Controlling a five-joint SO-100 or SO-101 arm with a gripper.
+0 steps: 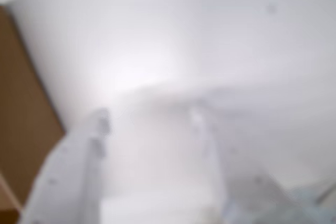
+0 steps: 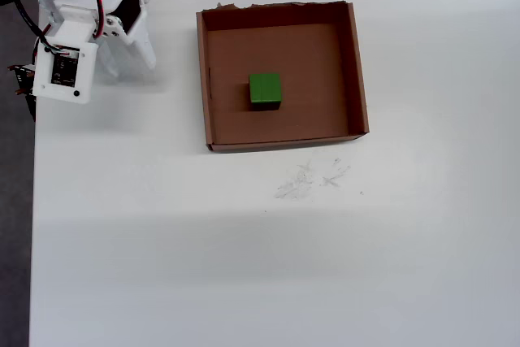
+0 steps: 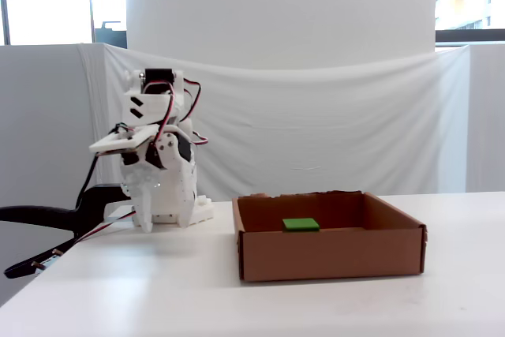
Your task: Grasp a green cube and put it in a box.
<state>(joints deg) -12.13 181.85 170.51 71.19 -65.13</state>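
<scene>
overhead and fixed views show green cube (image 2: 265, 89) mid-box (image 2: 354, 71).

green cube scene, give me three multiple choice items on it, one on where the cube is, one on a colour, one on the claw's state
1. Where is the green cube?
A. on the bare table beside the box
B. inside the box, on its floor
C. held in the claw

2. What colour is the box?
A. brown
B. blue
C. black

3. What state is the claw in?
A. shut on the cube
B. pressed down inside the box
C. holding nothing, parked away from the box

Answers:
1 B: the overhead view shows the cube near the middle of the box floor, clear of the walls.
2 A: in both the overhead and fixed views the box is brown cardboard.
3 C: the overhead view shows the claw left of the box over bare table, and the wrist view shows nothing between its fingers.
</scene>
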